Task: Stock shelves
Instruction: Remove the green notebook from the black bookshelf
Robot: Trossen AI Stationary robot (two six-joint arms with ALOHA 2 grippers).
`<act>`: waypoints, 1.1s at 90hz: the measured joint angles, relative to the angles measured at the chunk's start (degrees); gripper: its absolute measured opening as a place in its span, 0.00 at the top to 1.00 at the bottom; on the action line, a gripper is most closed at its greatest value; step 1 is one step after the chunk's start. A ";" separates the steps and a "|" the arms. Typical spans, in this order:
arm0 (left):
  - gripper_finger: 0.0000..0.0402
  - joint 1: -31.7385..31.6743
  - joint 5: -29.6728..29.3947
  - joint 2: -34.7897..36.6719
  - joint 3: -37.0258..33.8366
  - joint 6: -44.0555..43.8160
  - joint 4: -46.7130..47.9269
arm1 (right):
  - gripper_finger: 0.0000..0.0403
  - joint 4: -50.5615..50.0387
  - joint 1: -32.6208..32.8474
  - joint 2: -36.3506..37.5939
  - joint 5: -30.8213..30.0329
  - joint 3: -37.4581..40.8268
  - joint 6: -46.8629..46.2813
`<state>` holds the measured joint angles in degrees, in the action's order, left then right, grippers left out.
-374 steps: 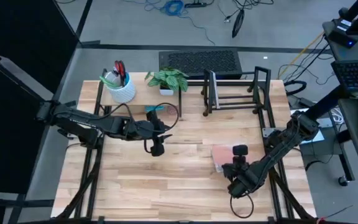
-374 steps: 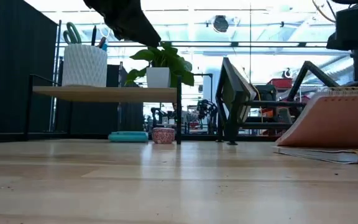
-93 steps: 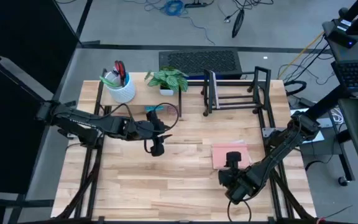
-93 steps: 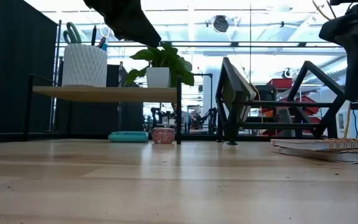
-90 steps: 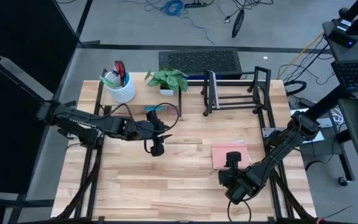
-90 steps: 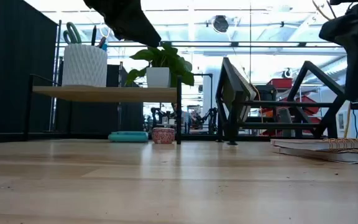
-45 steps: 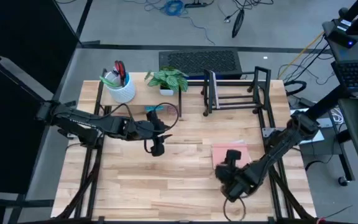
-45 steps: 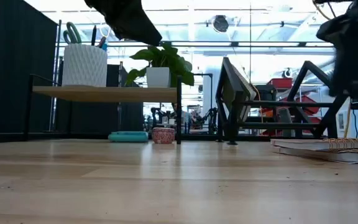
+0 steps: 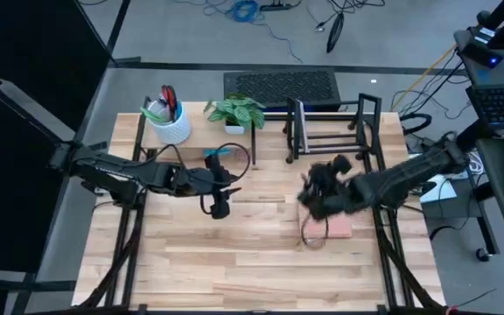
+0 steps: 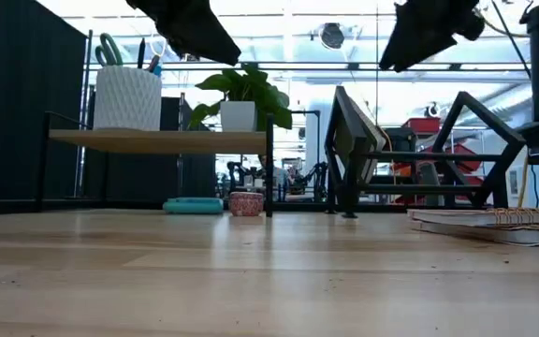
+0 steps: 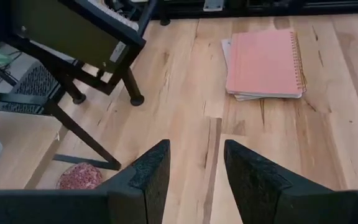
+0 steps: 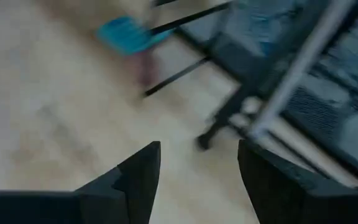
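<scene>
The pale-wood shelf (image 9: pixel 201 114) stands at the far left, carrying a white holder (image 9: pixel 172 128) and a potted plant (image 9: pixel 237 112). Under it lie a teal thing (image 10: pixel 193 205) and a red speckled bowl (image 10: pixel 246 203). The black wire rack (image 9: pixel 335 136) at the far right holds one dark binder (image 9: pixel 299 128) leaning between its dividers. A pink spiral notebook (image 11: pixel 265 62) lies flat on papers on the table. My left gripper (image 11: pixel 194 180) hovers open near the shelf's front. My right gripper (image 12: pixel 197 180) is open and raised above the notebook (image 9: pixel 337 229), in front of the rack.
Bare wooden tabletop (image 9: pixel 234 262) stretches along the near side. The table's black frame rails (image 9: pixel 134 219) run along both sides. Beyond the far edge lie a black mat (image 9: pixel 280 85) and cables on the floor.
My right gripper has risen and swung from the table's near right toward the far edge and the rack, passing over the notebook, with the arm stretching out. The notebook has gone from tilted to flat on the table. My left arm has kept still.
</scene>
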<state>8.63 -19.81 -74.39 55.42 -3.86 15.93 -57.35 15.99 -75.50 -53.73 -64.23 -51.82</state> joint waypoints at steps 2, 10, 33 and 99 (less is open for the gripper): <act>0.65 0.01 0.00 0.00 0.00 0.09 0.03 | 0.51 0.20 -1.81 0.81 0.07 0.18 0.79; 0.65 0.01 -0.02 0.00 0.00 0.30 0.05 | 0.52 2.13 -9.79 3.68 3.82 1.19 6.04; 0.65 0.01 -0.22 0.00 0.00 1.64 0.08 | 0.56 20.46 -27.95 8.73 22.11 7.76 19.03; 0.65 0.01 -0.20 0.00 0.00 1.68 0.71 | 0.56 40.71 -37.87 4.99 25.16 18.04 22.79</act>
<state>8.64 -20.01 -74.39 55.42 -2.18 16.64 -16.64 -21.88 -70.51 -28.57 -46.19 -29.03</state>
